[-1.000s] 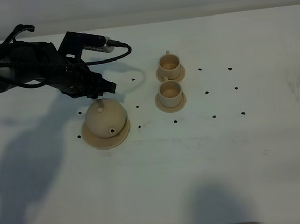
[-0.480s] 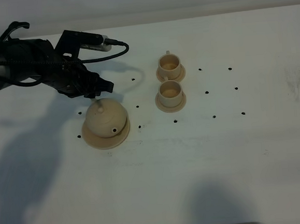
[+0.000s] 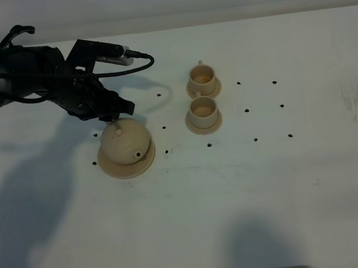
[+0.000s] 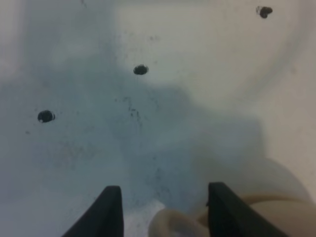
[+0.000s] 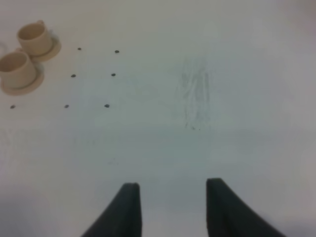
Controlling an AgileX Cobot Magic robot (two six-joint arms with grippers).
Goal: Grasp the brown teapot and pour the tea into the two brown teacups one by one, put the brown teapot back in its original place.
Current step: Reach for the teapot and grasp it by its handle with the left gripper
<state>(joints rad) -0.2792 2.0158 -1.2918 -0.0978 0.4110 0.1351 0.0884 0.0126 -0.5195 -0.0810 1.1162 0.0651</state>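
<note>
- The place looks like a robot lab, a room for trying out robots.
- A black robot arm [image 3: 38, 77] with wires [image 3: 141, 61] on it reaches over a big, plain white table [image 3: 264, 189].
- Small black dots [image 3: 246, 111] sit in neat rows on the table top.
- A brown teapot [image 3: 125, 141] and two brown teacups [image 3: 200, 76] [image 3: 202, 109] stand among the dots.
- Grey scuff marks [image 5: 195, 98] show on the white top.
</note>
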